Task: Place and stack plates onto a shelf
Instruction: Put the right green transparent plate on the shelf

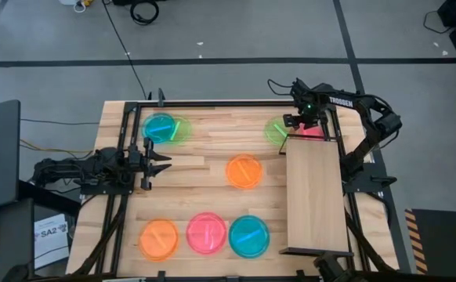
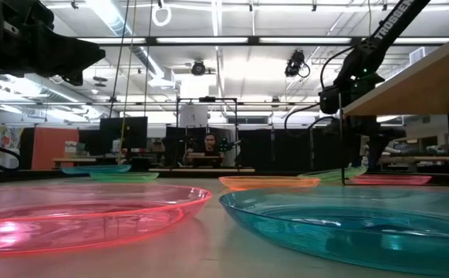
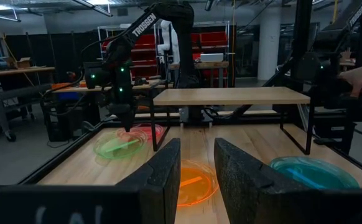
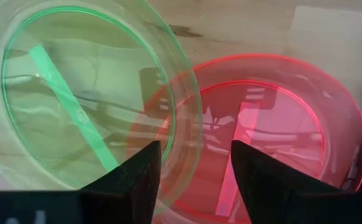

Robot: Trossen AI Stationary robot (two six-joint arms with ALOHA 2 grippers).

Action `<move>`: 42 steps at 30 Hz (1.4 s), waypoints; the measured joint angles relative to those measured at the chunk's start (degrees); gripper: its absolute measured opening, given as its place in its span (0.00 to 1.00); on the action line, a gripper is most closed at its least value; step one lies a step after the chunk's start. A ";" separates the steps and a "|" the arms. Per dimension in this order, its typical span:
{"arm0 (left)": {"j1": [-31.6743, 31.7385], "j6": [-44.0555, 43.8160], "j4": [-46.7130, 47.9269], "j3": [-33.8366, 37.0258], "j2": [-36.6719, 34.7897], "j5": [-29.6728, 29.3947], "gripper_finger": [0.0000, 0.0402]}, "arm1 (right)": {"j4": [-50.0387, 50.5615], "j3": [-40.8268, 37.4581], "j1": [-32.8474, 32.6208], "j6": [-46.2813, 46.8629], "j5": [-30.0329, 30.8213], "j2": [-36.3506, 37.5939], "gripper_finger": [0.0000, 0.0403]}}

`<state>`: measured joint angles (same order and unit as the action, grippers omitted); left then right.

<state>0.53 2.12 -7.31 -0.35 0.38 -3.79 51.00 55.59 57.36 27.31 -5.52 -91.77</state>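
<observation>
My right gripper (image 1: 305, 124) points down at the table's far right, open. In the right wrist view its fingers (image 4: 193, 177) stand on either side of the place where a green plate (image 4: 75, 93) and a pink plate (image 4: 262, 124) overlap at their rims. The pink plate lies flat on the table, with the green one leaning on its rim, by the far end of the shelf (image 1: 316, 192), a light-wood board on black legs. My left gripper (image 1: 156, 157) waits open at the table's left, holding nothing. An orange plate (image 1: 244, 171) lies at the table's middle. My right gripper comes from above with one finger (image 4: 147, 174) over the green plate and the other (image 4: 259, 180) over the pink plate. I cannot tell whether either finger touches a plate.
A blue plate on a green one (image 1: 164, 128) lies at the far left. Orange (image 1: 158, 239), pink (image 1: 206, 233) and teal (image 1: 248, 235) plates lie in a row along the near edge. A black frame (image 1: 212, 103) rims the table. A person sits beyond the table (image 2: 209, 147).
</observation>
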 joint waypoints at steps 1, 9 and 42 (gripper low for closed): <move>-0.01 -0.01 0.00 0.00 0.02 0.01 0.26 | 0.02 0.00 -0.22 0.00 -0.02 0.00 0.49; 0.00 -0.01 0.02 0.01 0.01 0.00 0.26 | -0.13 -1.12 -1.87 0.72 -0.06 0.00 0.42; 0.00 -0.01 0.11 0.00 0.02 0.01 0.26 | -3.88 -3.96 -2.55 1.05 -1.59 0.04 0.05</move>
<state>0.54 2.11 -7.20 -0.35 0.40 -3.78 47.12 51.64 54.81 28.36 -7.11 -91.72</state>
